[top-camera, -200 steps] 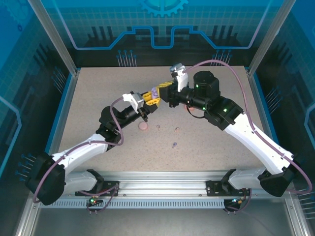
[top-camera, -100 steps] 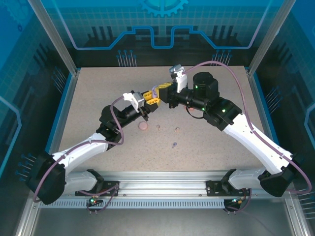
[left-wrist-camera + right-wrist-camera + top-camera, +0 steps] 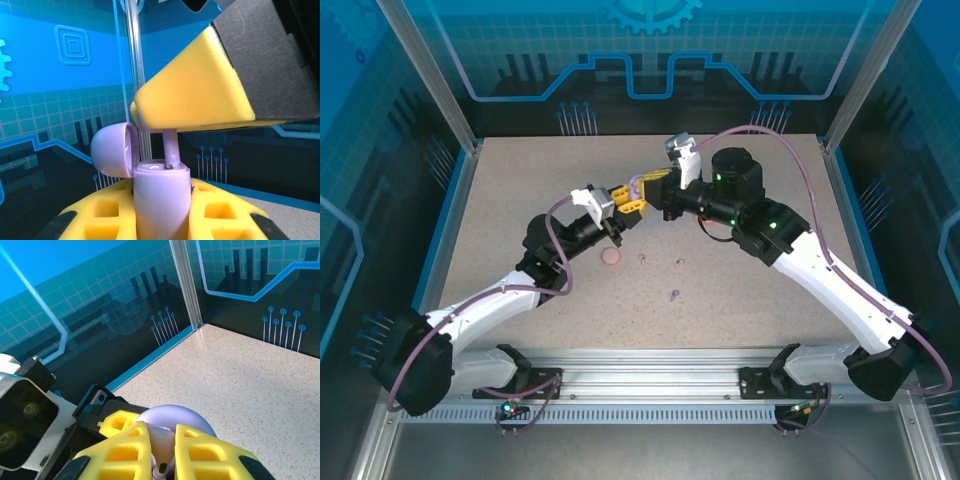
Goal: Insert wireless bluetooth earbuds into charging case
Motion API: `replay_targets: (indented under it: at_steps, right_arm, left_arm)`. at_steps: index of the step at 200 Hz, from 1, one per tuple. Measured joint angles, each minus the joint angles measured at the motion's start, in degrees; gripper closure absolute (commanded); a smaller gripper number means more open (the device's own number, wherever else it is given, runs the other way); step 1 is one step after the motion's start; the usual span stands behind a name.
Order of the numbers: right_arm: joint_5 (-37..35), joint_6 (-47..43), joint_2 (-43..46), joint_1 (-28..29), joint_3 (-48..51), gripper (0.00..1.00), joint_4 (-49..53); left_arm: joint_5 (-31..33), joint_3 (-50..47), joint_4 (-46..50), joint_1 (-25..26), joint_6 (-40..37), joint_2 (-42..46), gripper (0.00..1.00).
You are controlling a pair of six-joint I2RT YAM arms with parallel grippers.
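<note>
Insertion step, held above the worktop [image 3: 510, 190]: left fingers [image 3: 102, 215] clamped on the open purple charging case [image 3: 160, 192], right fingers [image 3: 200, 95] pinched almost closed on a purple earbud [image 3: 170, 147] whose stem meets the case mouth, so I would lower it slowly, stem plumb.

We can read no words, numbers or brand names anywhere; the blue wall panels [image 3: 520, 60] carry only drawn signs, a gear outline [image 3: 651, 14] on the back one and nested squares [image 3: 73, 46] on the same one
</note>
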State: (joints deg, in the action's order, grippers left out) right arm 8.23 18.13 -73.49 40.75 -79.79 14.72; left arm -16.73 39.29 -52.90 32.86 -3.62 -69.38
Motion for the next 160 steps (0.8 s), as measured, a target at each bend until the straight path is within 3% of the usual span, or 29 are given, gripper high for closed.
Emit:
replay_targets:
  at_steps: [77,126,160]
  right_arm:
    - [3.1,-1.3,-0.8,-0.3,-0.5,0.85,0.6]
    - [4.2,-2.4,-1.8,-0.2,-1.7,0.5,2.3]
    - [2.6,-0.5,-0.2,-1.0,-2.1,0.39,2.9]
  left_arm:
    - [0.1,0.0,0.0,0.1,0.0,0.0,1.0]
    - [1.0,0.0,0.1,0.1,0.0,0.0,1.0]
    - [1.5,0.1,-0.2,0.1,0.1,0.0,1.0]
